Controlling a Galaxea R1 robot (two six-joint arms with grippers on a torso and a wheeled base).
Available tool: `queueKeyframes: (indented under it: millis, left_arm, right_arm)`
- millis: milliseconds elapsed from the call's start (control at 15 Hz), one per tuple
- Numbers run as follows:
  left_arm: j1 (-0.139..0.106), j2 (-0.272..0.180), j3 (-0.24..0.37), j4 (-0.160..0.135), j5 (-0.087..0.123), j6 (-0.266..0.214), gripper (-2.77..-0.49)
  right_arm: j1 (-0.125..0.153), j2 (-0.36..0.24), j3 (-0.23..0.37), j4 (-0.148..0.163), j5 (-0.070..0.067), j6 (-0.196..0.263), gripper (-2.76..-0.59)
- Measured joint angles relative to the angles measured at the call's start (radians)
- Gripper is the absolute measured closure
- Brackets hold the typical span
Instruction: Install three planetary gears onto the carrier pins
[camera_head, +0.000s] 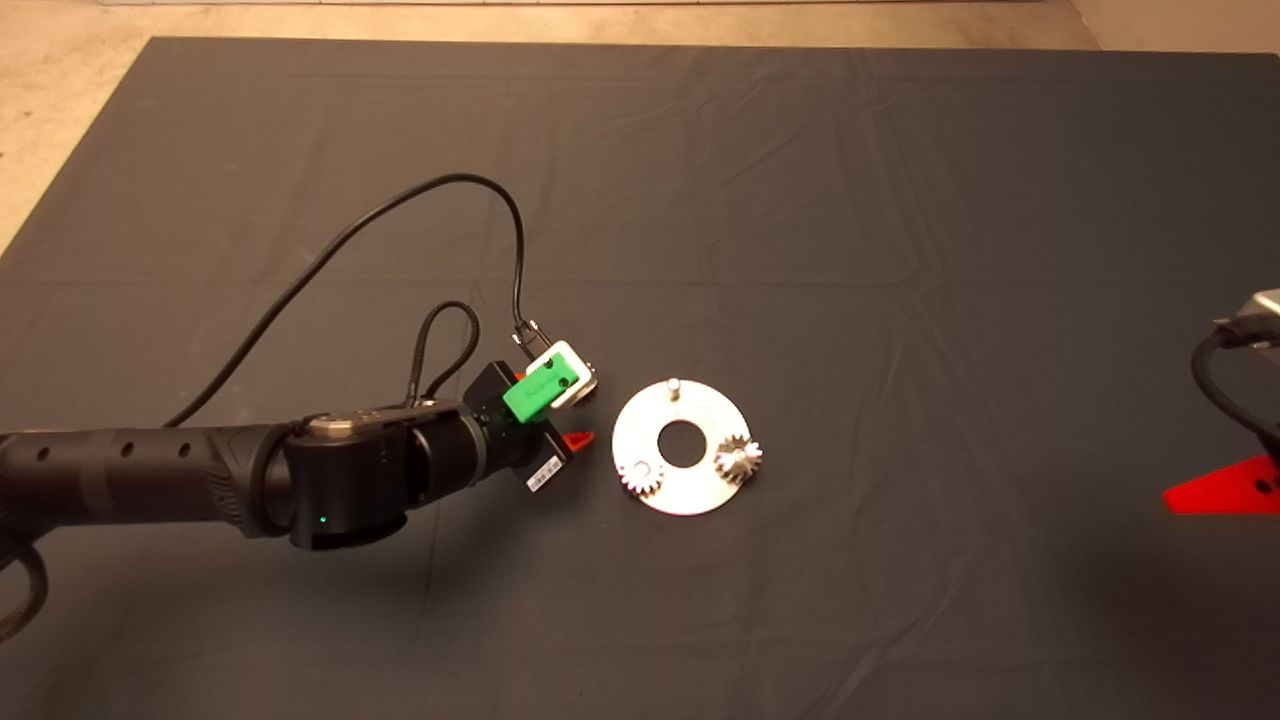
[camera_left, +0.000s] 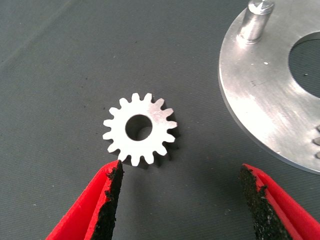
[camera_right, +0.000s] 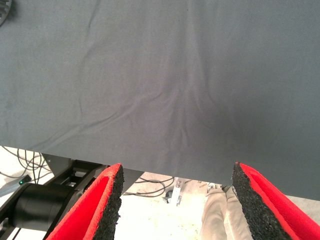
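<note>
Black, our left arm reaches in over the dark mat (camera_head: 800, 180) covering the surface, and its left tool (camera_left: 177, 200) hangs just beside the disc (camera_head: 690, 490). Our two red fingers (camera_left: 107, 195) stand wide apart, holding nothing. A loose gear (camera_left: 140, 129) lies flat on the mat just ahead of them, nearer one pad, close to the disc's edge without touching it. On the disc, one gear (camera_head: 640, 477) sits at the near-left pin and another gear (camera_head: 738, 458) at the right pin; the far pin (camera_head: 674, 386) stands bare. At the right edge waits our right tool (camera_right: 175, 200), its fingers spread wide and empty, with a person's leg (camera_right: 217, 215) visible beyond the mat.
</note>
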Motion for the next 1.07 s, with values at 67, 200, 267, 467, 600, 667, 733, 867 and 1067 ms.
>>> queueKeyframes:
  millis: [67,200,267,467,600,667,733,867,1067]
  left_arm:
    - [-0.003,0.000,-0.006,0.000,0.000,0.000,-1.60]
    - [-0.016,0.000,-0.009,0.000,-0.001,0.000,-1.60]
    - [-0.019,0.000,-0.013,0.000,-0.005,0.000,-1.60]
    - [-0.025,0.001,-0.043,0.000,-0.009,0.000,-1.60]
    - [-0.036,0.002,-0.044,0.000,-0.016,0.001,-1.60]
    - [-0.036,0.002,-0.049,0.000,-0.025,0.001,-1.60]
    - [-0.036,0.003,-0.060,0.000,-0.034,0.001,-1.60]
    - [-0.036,0.002,-0.074,0.000,-0.041,0.000,-1.60]
    - [-0.036,0.013,-0.076,0.000,-0.050,-0.005,-1.60]
  right_arm:
    - [0.000,0.000,0.000,0.002,-0.001,0.000,-1.60]
    - [0.000,0.000,0.000,0.003,0.000,0.000,-1.60]
    - [0.000,0.000,0.000,0.003,0.000,0.000,-1.60]
    - [0.000,0.000,0.001,0.003,0.000,0.000,-1.60]
    - [0.000,0.002,0.002,0.003,0.000,-0.001,-1.60]
    - [0.000,0.002,0.002,0.003,-0.001,-0.003,-1.60]
    - [0.000,0.002,0.003,0.003,0.000,-0.003,-1.60]
    - [0.000,0.002,0.003,0.003,0.000,-0.003,-1.60]
    - [0.000,0.002,0.003,0.003,-0.001,-0.003,-1.60]
